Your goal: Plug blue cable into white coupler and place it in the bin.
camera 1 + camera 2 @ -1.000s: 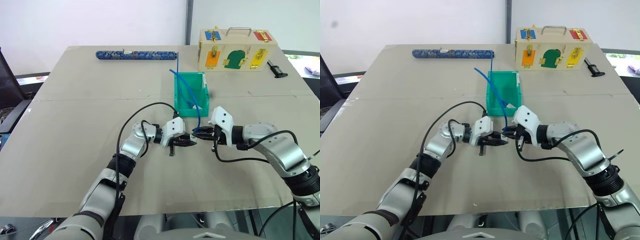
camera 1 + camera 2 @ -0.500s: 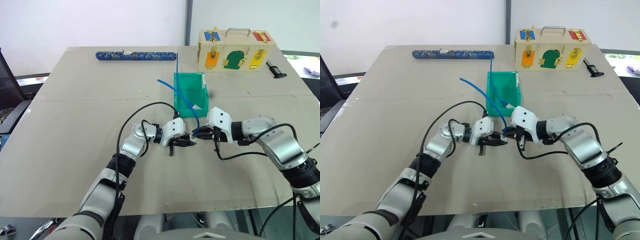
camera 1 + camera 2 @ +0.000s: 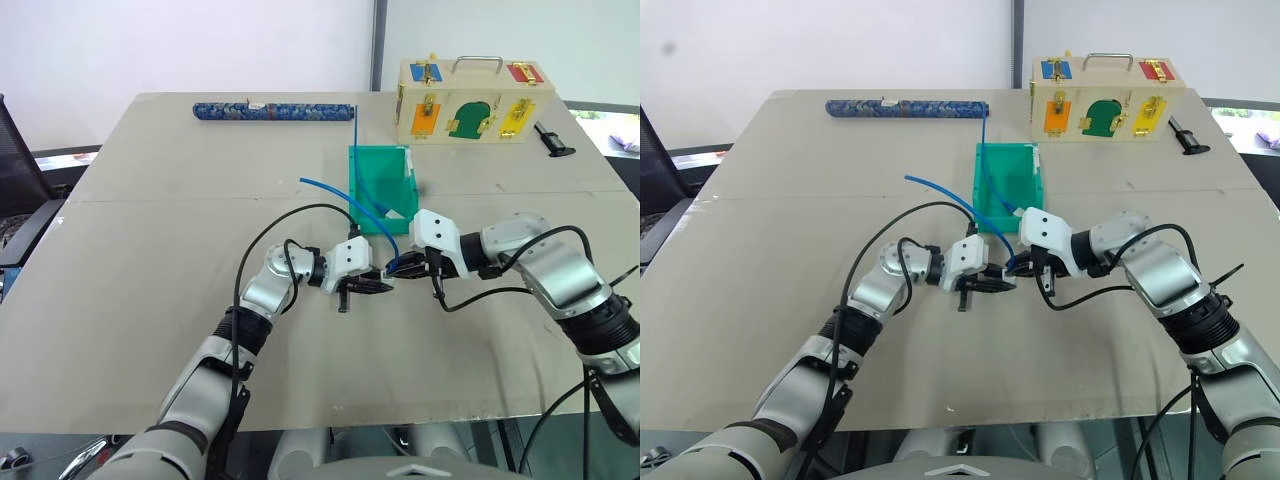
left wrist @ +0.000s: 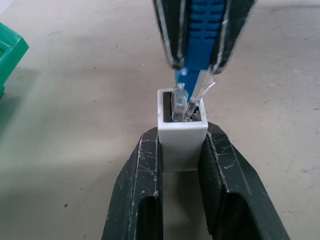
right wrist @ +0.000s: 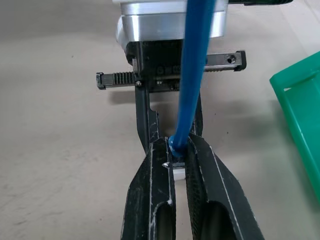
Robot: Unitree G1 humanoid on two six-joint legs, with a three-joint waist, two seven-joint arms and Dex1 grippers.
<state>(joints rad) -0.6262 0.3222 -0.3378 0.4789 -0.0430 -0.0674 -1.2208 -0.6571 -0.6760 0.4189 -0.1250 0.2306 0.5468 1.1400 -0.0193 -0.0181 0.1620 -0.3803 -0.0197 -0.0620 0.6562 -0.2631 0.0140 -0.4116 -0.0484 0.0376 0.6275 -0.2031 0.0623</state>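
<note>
The left gripper [image 4: 182, 150] has its jaws pressed against two opposite sides of the white coupler [image 4: 181, 142], socket face pointing away from the wrist. The right gripper [image 5: 178, 150] is clamped tight on the blue cable [image 5: 192, 65] at the boot just behind its clear plug [image 4: 186, 102], whose tip sits in the mouth of the socket; whether it has clicked home cannot be told. Both grippers meet low over the table [image 3: 150, 250], just in front of the bin [image 3: 382, 190]. From the plug the cable arcs up and back toward the bin, loose end in the air. The cable looks light and limp, so holding it right at the stiff boot is the sound place, since anywhere further along would let it bend instead of push. The coupler seems small, hard and smooth, likely to twist or slip out if the push comes off-axis, and the plug's thin latch tab looks fragile.
</note>
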